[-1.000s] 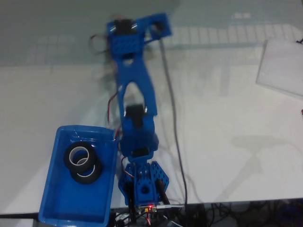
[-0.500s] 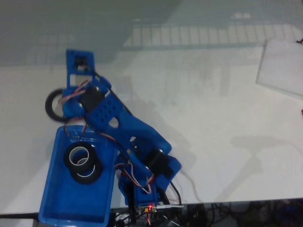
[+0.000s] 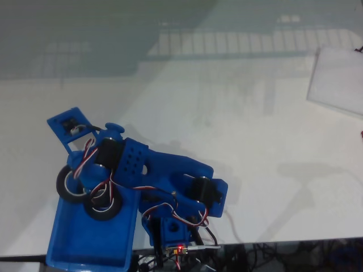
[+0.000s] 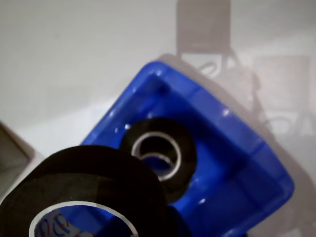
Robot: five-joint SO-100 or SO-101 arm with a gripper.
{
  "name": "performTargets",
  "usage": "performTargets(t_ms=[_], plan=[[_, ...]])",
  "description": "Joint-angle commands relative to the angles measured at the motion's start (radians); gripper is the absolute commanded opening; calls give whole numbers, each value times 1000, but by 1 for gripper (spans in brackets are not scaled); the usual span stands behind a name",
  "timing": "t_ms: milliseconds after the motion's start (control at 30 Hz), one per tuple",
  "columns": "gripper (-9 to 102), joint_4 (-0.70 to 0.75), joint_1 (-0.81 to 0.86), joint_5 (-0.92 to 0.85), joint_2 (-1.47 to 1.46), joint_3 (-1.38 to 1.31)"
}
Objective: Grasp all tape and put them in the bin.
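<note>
End effector [image 3: 76, 178] clamped on a tape roll [image 3: 69, 184], held above the bin [image 3: 79, 243] at its far end; two rolls [image 4: 158, 153] lie inside, directly below

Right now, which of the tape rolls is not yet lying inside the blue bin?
The tape roll carried at the gripper, at the bin's far left rim in the fixed view. The other rolls rest on the bin floor.

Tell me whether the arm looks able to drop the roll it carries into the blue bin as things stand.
Probably yes. The claw holds the tape roll right above the bin, whose open top shows free floor beside the two rolls already inside.
</note>
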Motion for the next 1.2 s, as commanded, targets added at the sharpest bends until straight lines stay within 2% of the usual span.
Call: performTargets(t_ms=[0,400,600,833,1167], plan=[[0,25,-20,-9,2,-8],[0,28,-21,-37,-9,-11],[8,21,-20,-18,-14,-11],[23,2,-9,31,-15,-12],[25,-55,18,58,-15,-12]])
